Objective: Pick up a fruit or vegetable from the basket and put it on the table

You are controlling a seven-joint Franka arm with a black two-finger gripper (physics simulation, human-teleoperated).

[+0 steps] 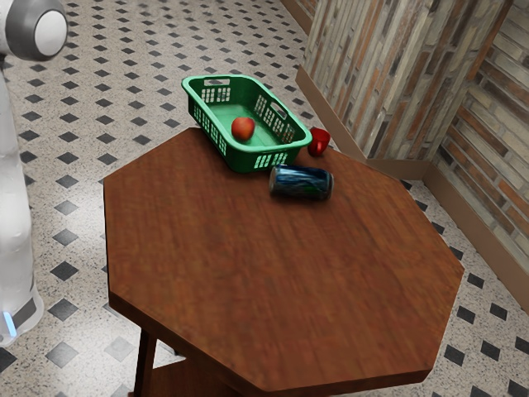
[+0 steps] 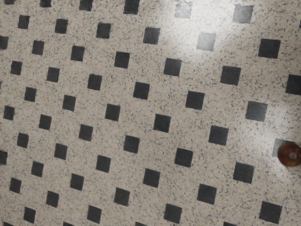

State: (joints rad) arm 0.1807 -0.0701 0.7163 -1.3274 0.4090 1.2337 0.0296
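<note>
At the ext. view's far left, you see part of your white & gray arm (image 1: 15, 198), w/ a round joint up in the upper left corner and a small blue light down low. You can't tell if the claw is released, clenched or grasping smth. Next comes the brown table (image 1: 273, 273), w/ flat sides, filling much of the mid & lower frame. At upper mid, your green basket (image 1: 252, 160) sits at the table's edge, w/ holes in its walls. The red fruit (image 1: 243, 128) is inside it, on the basket's floor. Just right of that, a dark blue can (image 1: 302, 183) lies on its side on the table, by the basket's near end. A bit up & right is a small red thing (image 1: 317, 141), partly hid by the basket. Upper right, you get a wall (image 1: 397, 78) w/ brown & gray strips. In the wrist view, there's speckled floor w/ dark squares, plus a round brown thing (image 2: 290, 155) over part of a pale gray square.
</note>
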